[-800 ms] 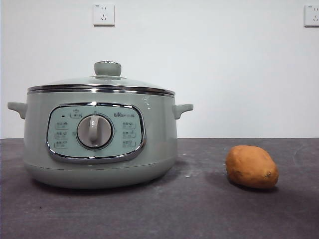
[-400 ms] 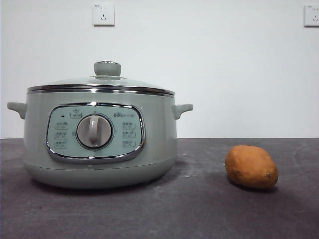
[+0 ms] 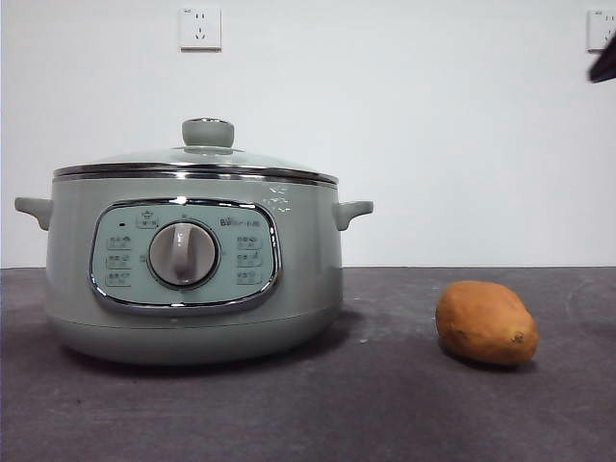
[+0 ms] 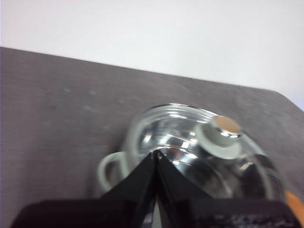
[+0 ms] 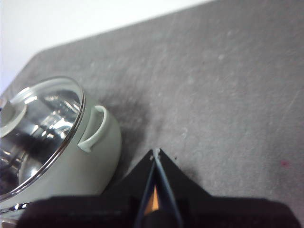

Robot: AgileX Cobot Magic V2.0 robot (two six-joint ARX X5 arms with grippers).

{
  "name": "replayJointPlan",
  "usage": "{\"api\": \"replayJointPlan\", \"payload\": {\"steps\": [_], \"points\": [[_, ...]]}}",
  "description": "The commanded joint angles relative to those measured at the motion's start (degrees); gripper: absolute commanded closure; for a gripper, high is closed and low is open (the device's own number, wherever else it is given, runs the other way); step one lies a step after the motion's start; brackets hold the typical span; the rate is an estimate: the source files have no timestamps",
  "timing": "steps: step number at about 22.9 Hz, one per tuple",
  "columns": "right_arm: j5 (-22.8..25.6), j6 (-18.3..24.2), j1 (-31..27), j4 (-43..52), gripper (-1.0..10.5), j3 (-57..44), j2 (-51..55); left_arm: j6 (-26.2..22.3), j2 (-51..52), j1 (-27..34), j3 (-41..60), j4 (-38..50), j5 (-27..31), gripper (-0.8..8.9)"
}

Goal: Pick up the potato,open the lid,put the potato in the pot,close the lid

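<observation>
Both end effectors had jaws pressed together and empty, potato untouched on the worktop right of the pot, lid on, while a dark arm tip newly showed top-right, likely starting the pick.

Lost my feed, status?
Left gripper shut short of pot. Right gripper shut, empty, short of potato. Lid on pot.
</observation>
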State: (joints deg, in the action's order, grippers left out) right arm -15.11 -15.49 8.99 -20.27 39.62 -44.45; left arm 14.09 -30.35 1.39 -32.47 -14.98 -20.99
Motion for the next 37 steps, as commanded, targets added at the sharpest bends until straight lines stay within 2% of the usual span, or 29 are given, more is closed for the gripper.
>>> {"api": "replayJointPlan", "payload": {"steps": [1,7,9,10,11,12,13,14,15,16,19,23,27,31,37], "points": [[-1.5,2.5,0.1,-2.5,9.5,4.8,-5.4,-0.8,-4.7,0.2,-3.0,-0.6,-4.5,8.19],[-1.6,6.7,0.1,-9.7,9.5,12.6,-13.9,-1.4,-14.1,0.2,-8.9,-3.8,-13.6,8.18],[-1.6,7.6,0.1,-12.2,9.5,14.3,-15.8,-3.3,-16.4,-0.1,-10.5,-5.4,-15.0,8.11],[-1.6,7.6,0.1,-12.4,9.4,14.5,-16.0,-3.6,-16.8,-0.4,-11.0,-5.6,-15.0,7.72],[-1.6,7.7,0.1,-12.4,9.0,14.5,-16.0,-3.6,-16.8,-0.6,-11.1,-5.5,-14.9,6.66],[-1.5,7.6,0.1,-12.4,7.9,14.5,-16.0,-3.6,-16.8,-0.7,-11.1,-5.2,-14.6,5.64],[-1.5,7.6,0.1,-12.4,6.4,14.5,-16.0,-3.6,-16.8,-0.7,-11.1,-5.2,-14.4,5.18],[-1.5,7.6,0.1,-12.4,5.1,14.5,-16.0,-3.5,-16.8,-0.7,-11.1,-5.2,-13.5,5.15],[-1.5,7.6,0.1,-12.4,4.0,14.5,-16.0,-3.3,-16.8,-0.7,-11.1,-5.2,-12.9,4.89],[-1.5,7.6,0.1,-12.4,3.7,14.5,-16.0,-3.1,-16.8,-0.7,-11.1,-5.2,-12.1,4.88],[-1.5,7.6,1.1,-12.4,3.8,14.5,-16.0,-2.7,-16.8,-0.7,-12.0,-5.2,-10.7,4.88],[-0.4,7.1,6.3,-14.7,3.8,16.8,-18.3,-2.7,-16.8,-0.8,-15.5,-5.2,-10.6,4.58],[7.0,4.7,12.0,-21.7,3.8,22.0,-26.7,-2.7,-16.8,-1.6,-18.1,-5.3,-10.6,4.58],[8.2,1.7,14.1,-21.8,3.8,23.0,-36.0,-2.7,-16.8,-3.4,-18.7,-6.1,-10.6,4.59],[8.1,0.5,14.1,-17.8,3.8,23.0,-49.0,-2.8,-16.8,-4.9,-18.7,-6.8,-10.3,4.59]]}}
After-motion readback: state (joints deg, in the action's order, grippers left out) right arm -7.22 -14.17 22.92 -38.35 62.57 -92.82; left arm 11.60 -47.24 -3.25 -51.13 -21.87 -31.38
